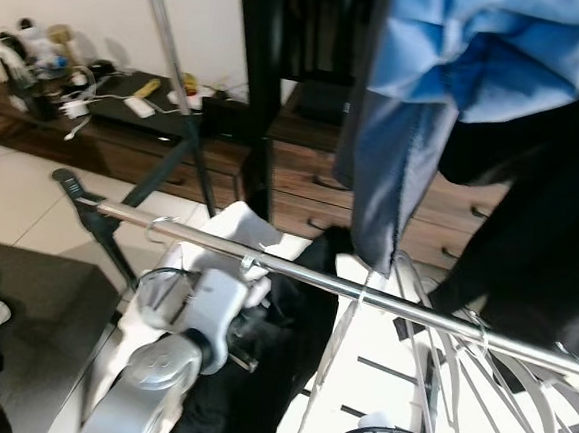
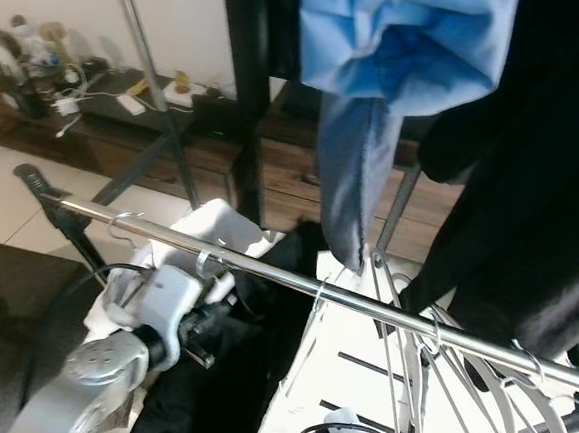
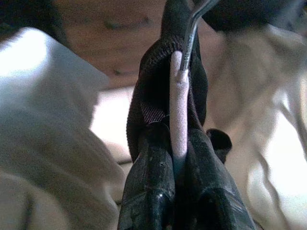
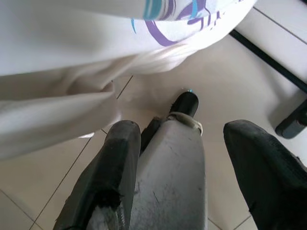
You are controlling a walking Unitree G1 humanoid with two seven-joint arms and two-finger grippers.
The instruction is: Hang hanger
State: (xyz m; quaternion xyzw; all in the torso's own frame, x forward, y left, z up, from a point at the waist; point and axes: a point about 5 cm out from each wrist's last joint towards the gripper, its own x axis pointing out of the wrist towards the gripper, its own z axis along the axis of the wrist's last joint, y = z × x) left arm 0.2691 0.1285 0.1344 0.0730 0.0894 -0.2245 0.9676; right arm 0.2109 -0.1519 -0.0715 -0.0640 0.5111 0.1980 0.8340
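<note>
A chrome clothes rail [image 1: 295, 270] slants across in front of me. Just below it, my left gripper [image 1: 248, 331] is shut on the neck of a pale hanger [image 3: 178, 110]. A black garment [image 1: 283, 366] is draped on that hanger, and its metal hook [image 3: 192, 28] rises from the neck. The black fingers [image 3: 153, 191] clamp the neck from both sides. Several white hangers [image 1: 459, 360] hang on the rail to the right. My right gripper [image 4: 181, 129] hangs low, open, pointing at the tiled floor.
A blue shirt [image 1: 462, 60] and a dark garment [image 1: 550, 217] hang from above at the right. White cloth [image 4: 62, 72] drapes beside the right gripper. A dark wooden cabinet [image 1: 125, 133] with clutter lines the back wall. The rack's slanted pole [image 1: 172, 47] rises at left.
</note>
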